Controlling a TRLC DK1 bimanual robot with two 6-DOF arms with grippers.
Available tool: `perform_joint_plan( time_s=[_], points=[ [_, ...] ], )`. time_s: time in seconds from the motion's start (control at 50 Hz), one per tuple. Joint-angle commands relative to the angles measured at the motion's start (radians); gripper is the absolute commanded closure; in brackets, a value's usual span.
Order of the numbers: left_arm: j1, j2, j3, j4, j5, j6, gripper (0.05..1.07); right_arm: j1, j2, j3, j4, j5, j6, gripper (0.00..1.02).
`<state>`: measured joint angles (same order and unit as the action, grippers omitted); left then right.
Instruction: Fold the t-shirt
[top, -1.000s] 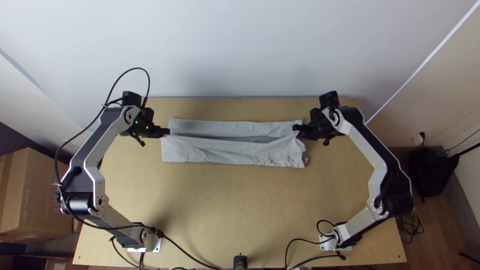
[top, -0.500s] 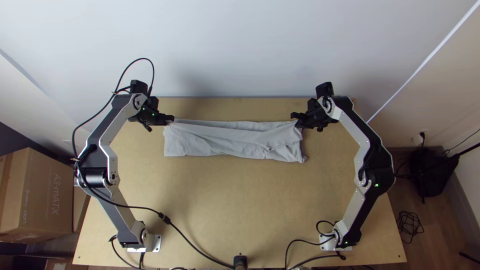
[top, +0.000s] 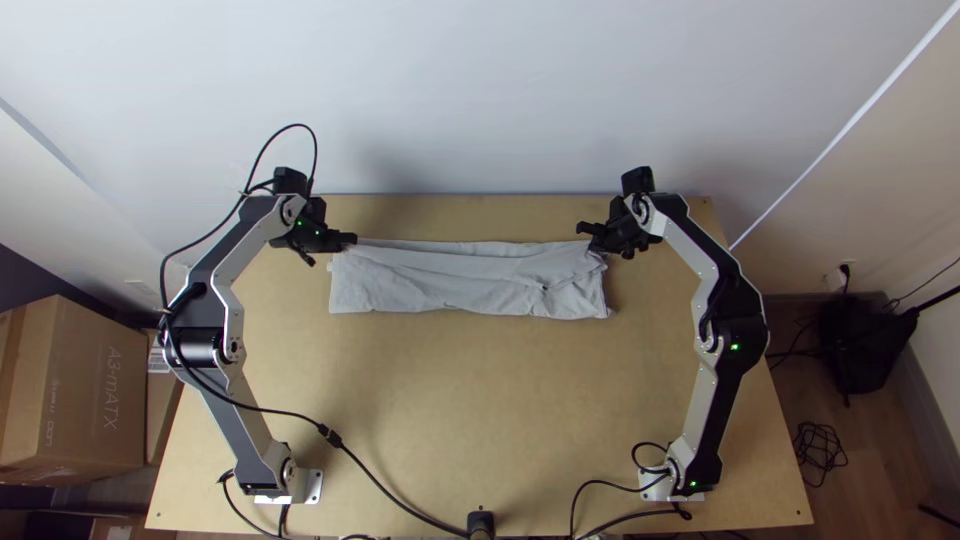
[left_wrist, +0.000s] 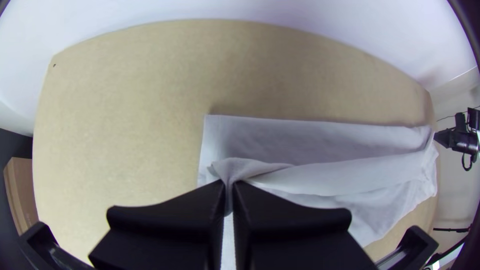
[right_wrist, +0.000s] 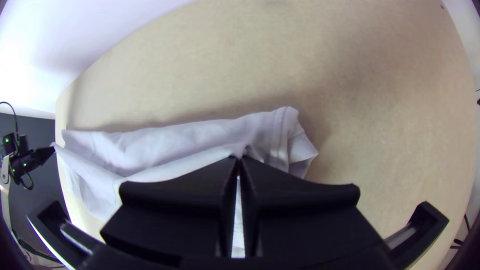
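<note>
A smooth, pale wall (top: 480, 90) rises along the far edge of the bench (top: 460, 400), whose top is flat, matt, light wood with straight sides. Its widest open room is the bare wood from the t-shirt to the near edge, between the two arms' bases; a narrower band lies beyond the cloth, toward the wall, and more bare wood runs from each short end of the cloth to the bench's sides. The left arm (top: 235, 330) and the right arm (top: 725, 330), angular silver-grey links with black joints, frame this room. A plain brown cardboard box (top: 95, 380) with square edges sits beside the bench's left side.

The t-shirt (top: 460, 280), soft light grey fabric, lies on the far half of the bench as a long, low strip, folded in layers, its long edges roughly parallel to the far edge. A slack upper layer runs between the two grips, lightly creased; the right end is more rumpled, with a stitched seam and a turned-out corner in the right wrist view.

The left end effector (top: 352, 239) is closed to a thin line, pinching the upper layer near the t-shirt's left end. The right end effector (top: 584, 230) is likewise narrow, clamping the cloth near its right end.
</note>
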<state>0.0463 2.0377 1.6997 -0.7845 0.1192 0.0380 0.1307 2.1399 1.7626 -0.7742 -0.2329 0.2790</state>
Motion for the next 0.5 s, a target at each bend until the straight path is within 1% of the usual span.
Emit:
perform_joint_plan(
  time_s=[0.0, 0.04, 0.08, 0.1, 0.12, 0.14, 0.22, 0.3, 0.4, 0.48],
  points=[
    [-0.003, -0.002, -0.048, 0.011, -0.004, -0.032, 0.84, 0.006, 0.028, 0.014, 0.016, 0.04, 0.019, 0.96],
    [-0.003, -0.007, -0.06, 0.01, -0.007, -0.033, 0.61, 0.009, 0.029, 0.011, 0.016, 0.043, 0.019, 0.85],
    [-0.003, -0.013, -0.074, 0.01, -0.013, -0.033, 0.32, 0.01, 0.028, 0.006, 0.016, 0.043, 0.019, 0.73],
    [-0.005, -0.016, -0.078, 0.008, -0.018, -0.033, 0.2, 0.01, 0.025, 0.005, 0.016, 0.043, 0.019, 0.66],
    [-0.005, -0.017, -0.081, 0.005, -0.027, -0.033, 0.13, 0.01, 0.023, 0.005, 0.015, 0.043, 0.019, 0.59],
    [-0.005, -0.019, -0.083, 0.002, -0.032, -0.033, 0.11, 0.01, 0.021, 0.003, 0.015, 0.043, 0.019, 0.5],
    [0.0, -0.036, -0.095, 0.007, -0.032, -0.033, 0.1, 0.007, 0.003, -0.002, 0.013, 0.044, 0.031, 0.23],
    [0.01, -0.057, -0.109, 0.008, -0.032, -0.033, 0.1, -0.002, -0.037, -0.014, 0.018, 0.049, 0.042, 0.03],
    [0.029, -0.086, -0.127, 0.01, -0.032, -0.033, 0.1, -0.017, -0.117, -0.063, 0.073, 0.058, 0.052, 0.03],
    [0.049, -0.108, -0.147, 0.008, -0.023, -0.035, 0.1, -0.036, -0.169, -0.101, 0.076, 0.056, 0.055, 0.03]
  ],
)
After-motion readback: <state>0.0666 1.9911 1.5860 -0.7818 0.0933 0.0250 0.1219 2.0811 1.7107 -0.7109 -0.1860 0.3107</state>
